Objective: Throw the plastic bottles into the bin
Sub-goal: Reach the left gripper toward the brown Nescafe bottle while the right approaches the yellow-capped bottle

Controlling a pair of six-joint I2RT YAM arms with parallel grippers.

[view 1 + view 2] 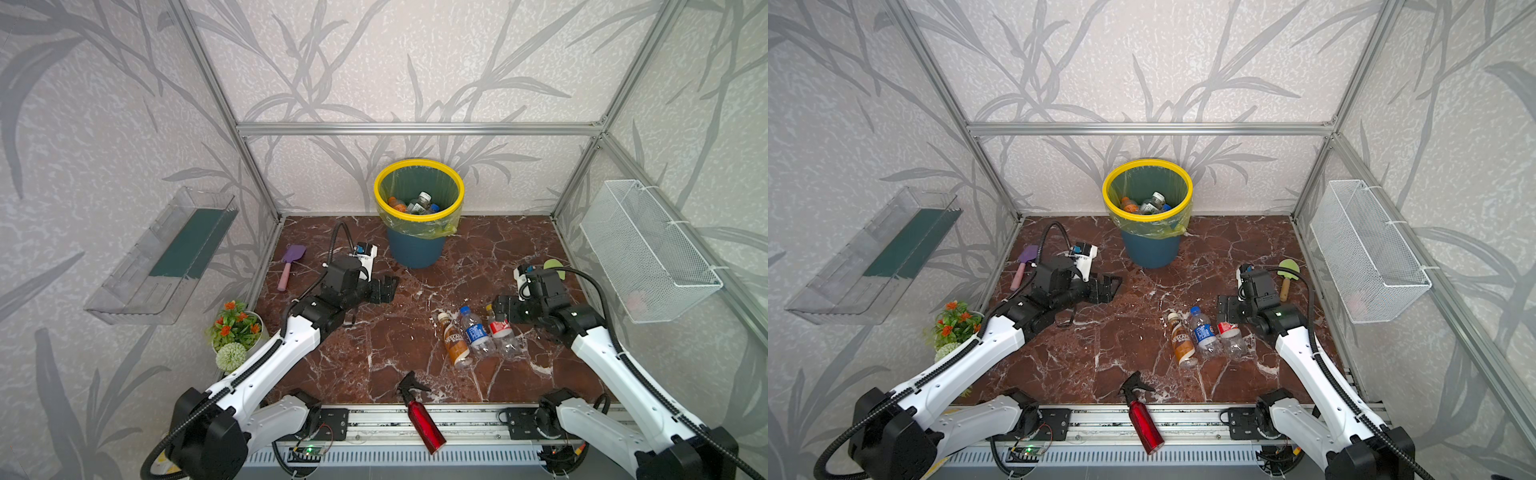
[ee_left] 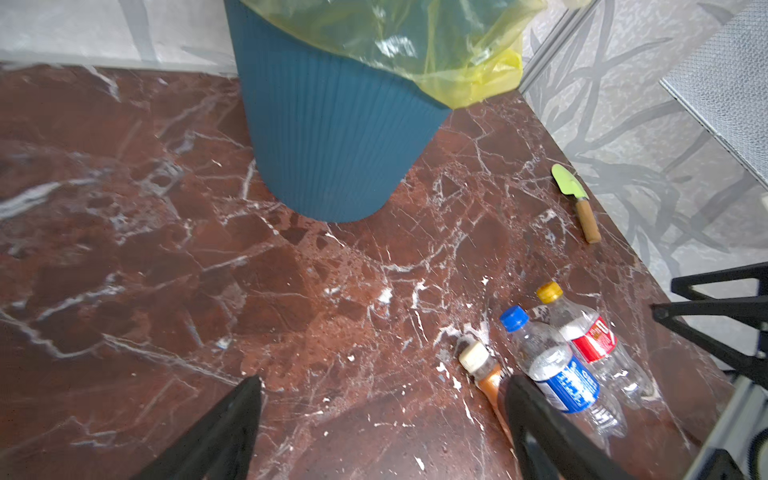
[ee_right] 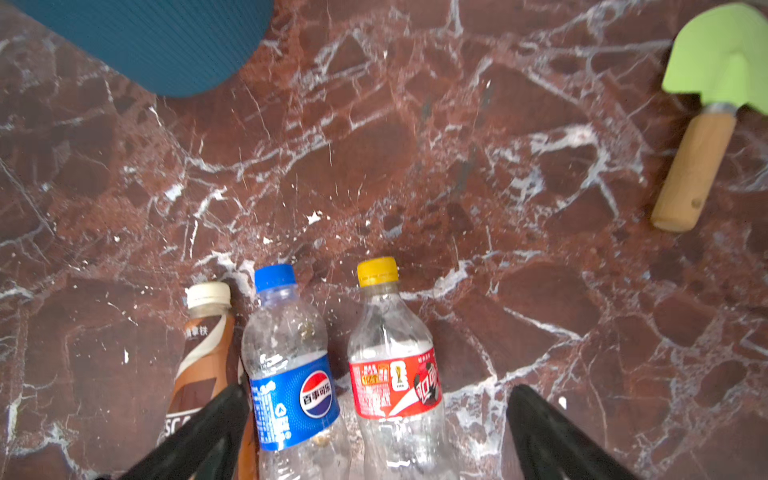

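Right wrist view: red-label bottle (image 3: 395, 386) lies between the spread fingers (image 3: 540, 428).

Desk (image 3: 498, 174): glossy stone look, red-brown with white veins. Right hand (image 3: 380, 392): matt black fingers (image 3: 199, 436). Just ahead of it, blue-label bottle (image 3: 291, 395) and red-label bottle (image 3: 395, 386): clear crinkled plastic, glossy printed wraps, ribbed caps. Beside them, brown-wrapped bottle (image 3: 199, 365): smooth, satin. Beyond the hand, bin (image 3: 145, 41): matt blue ribbed plastic; liner (image 2: 415, 41): thin shiny yellow film. Trowel (image 3: 698, 158): bare wood handle, matt green blade.
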